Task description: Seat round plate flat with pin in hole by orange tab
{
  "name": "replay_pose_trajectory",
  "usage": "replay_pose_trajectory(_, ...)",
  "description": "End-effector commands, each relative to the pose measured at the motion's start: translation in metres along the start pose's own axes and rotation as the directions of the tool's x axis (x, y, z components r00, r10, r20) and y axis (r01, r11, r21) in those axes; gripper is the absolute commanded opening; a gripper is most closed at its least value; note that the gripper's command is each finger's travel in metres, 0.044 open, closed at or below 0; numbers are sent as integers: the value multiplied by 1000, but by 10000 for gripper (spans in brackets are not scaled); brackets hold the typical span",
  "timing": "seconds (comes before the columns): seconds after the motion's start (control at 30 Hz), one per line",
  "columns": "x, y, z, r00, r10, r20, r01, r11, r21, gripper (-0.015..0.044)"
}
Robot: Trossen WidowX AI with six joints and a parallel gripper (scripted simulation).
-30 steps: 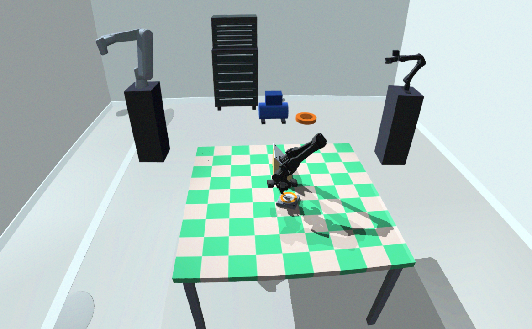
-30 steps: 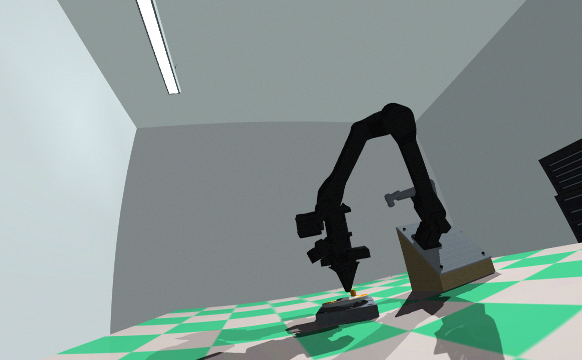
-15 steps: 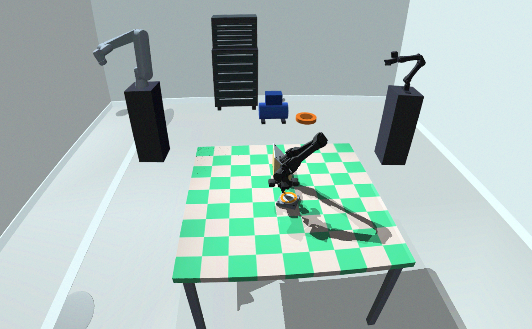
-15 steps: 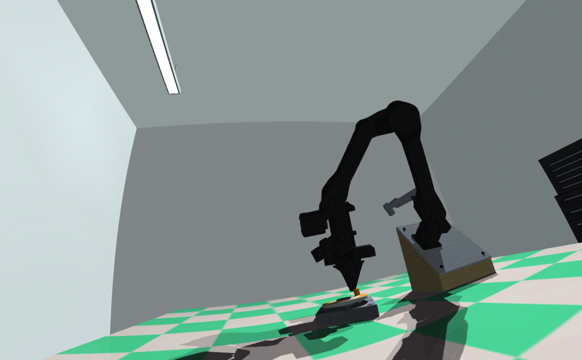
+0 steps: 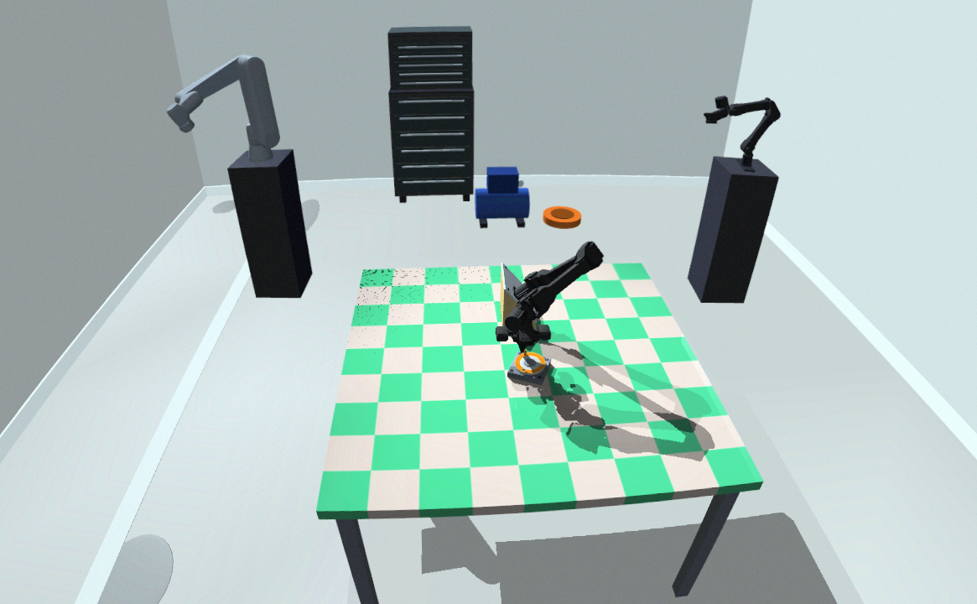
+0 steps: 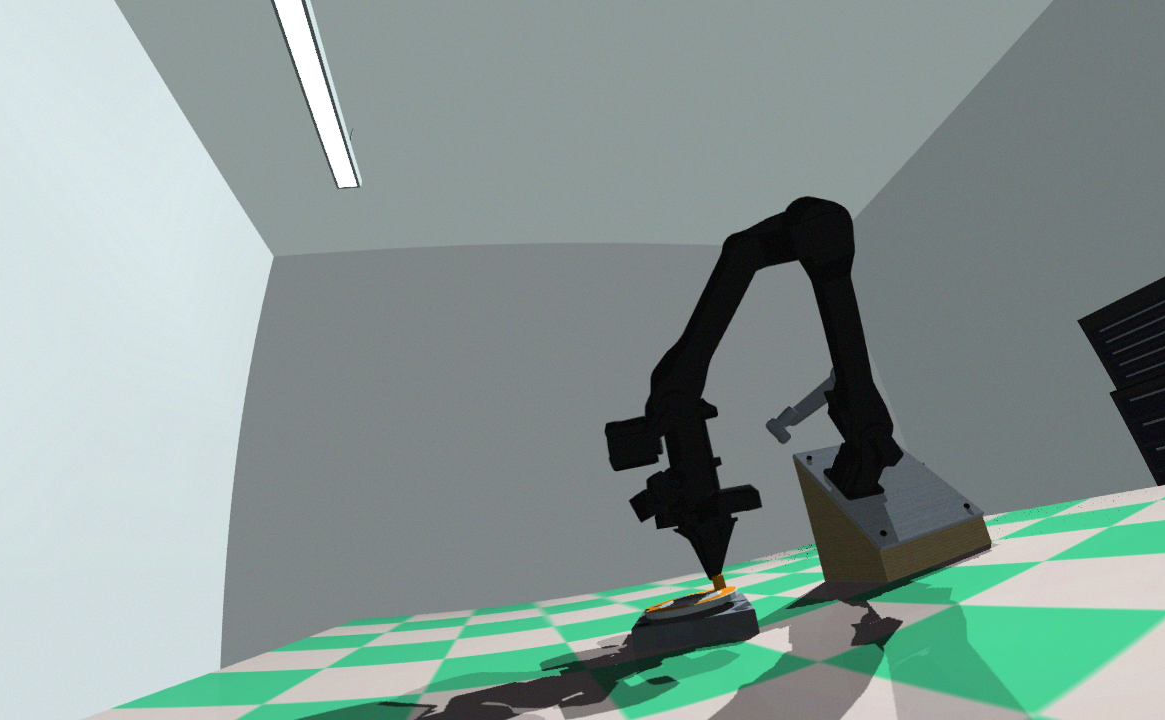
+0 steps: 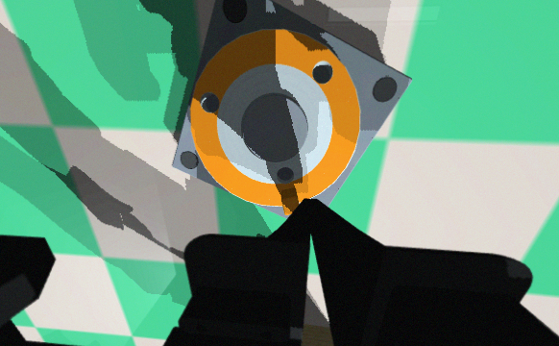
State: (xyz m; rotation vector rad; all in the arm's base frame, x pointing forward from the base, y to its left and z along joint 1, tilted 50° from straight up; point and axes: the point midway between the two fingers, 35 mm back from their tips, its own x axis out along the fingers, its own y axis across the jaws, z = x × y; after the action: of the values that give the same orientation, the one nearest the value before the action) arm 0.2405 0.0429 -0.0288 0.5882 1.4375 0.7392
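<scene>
The round plate (image 5: 519, 364) (image 6: 663, 607) (image 7: 344, 120) has an orange ring around a pale centre and sits around the dark post (image 7: 275, 127) on the grey square base (image 5: 523, 377) (image 6: 693, 634) (image 7: 373, 115). In the exterior view the plate looks slightly tilted, higher on its right. The upright orange tab (image 6: 718, 582) (image 7: 290, 198) is at the plate's side nearest the arm's mount, with a dark hole (image 7: 285, 174) just inward of it. I cannot make out the pin. My gripper (image 5: 525, 351) (image 6: 715, 575) (image 7: 309, 205) is shut and empty, its tips right beside the tab; contact is unclear.
The wedge-shaped arm mount (image 6: 814, 528) stands behind the base on the checkered table (image 5: 394, 450). Two other holes (image 7: 323, 72) (image 7: 209, 102) show in the orange ring. Shadows cross the plate and base. Cabinets and pedestal arms stand away from the table.
</scene>
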Motion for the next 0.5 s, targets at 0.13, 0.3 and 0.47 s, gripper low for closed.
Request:
replay_pose_trajectory(0.13,2,8,-7,1000,9,-10,-9,1000,13,0)
replay_pose_trajectory(0.3,2,12,-8,1000,9,-10,-9,1000,13,0)
replay_pose_trajectory(0.47,1,15,-9,1000,9,-10,-9,1000,14,0)
